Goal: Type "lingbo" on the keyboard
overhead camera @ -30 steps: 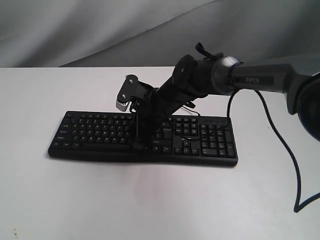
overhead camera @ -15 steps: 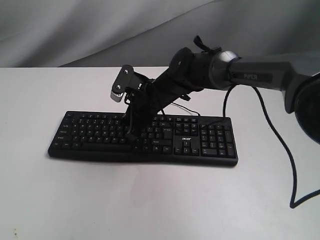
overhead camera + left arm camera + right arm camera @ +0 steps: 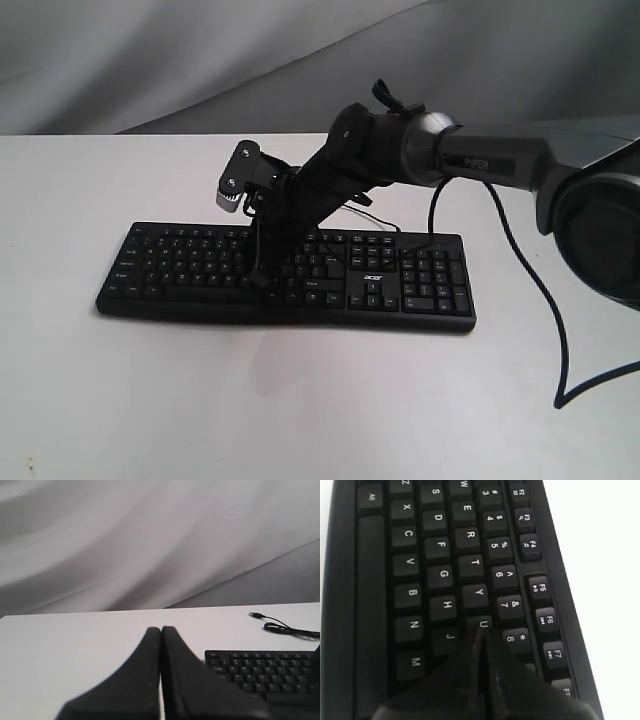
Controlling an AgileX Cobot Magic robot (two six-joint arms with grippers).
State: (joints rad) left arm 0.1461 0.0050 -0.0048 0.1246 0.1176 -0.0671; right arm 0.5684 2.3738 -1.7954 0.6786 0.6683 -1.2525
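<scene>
The black keyboard (image 3: 180, 265) lies flat in the middle of the white table, with its number pad on the right. My right gripper (image 3: 262, 282) reaches in from the right and points down onto the letter keys at mid-keyboard. In the right wrist view its fingers (image 3: 470, 680) are pressed together, and the right gripper (image 3: 481, 632) has its tips at the edge of the U key (image 3: 481, 622). I cannot tell whether they touch it. My left gripper (image 3: 161, 629) is shut and empty over bare table beside the keyboard (image 3: 260, 672).
The keyboard's thin USB cable (image 3: 282, 627) lies loose on the table behind it. A thick black arm cable (image 3: 540, 290) hangs at the right. The white table (image 3: 300, 410) meets a grey cloth backdrop (image 3: 200, 60) behind.
My right gripper has moved left along the letter keys, lifting slightly on the way and then coming down again. The keyboard has not shifted.
</scene>
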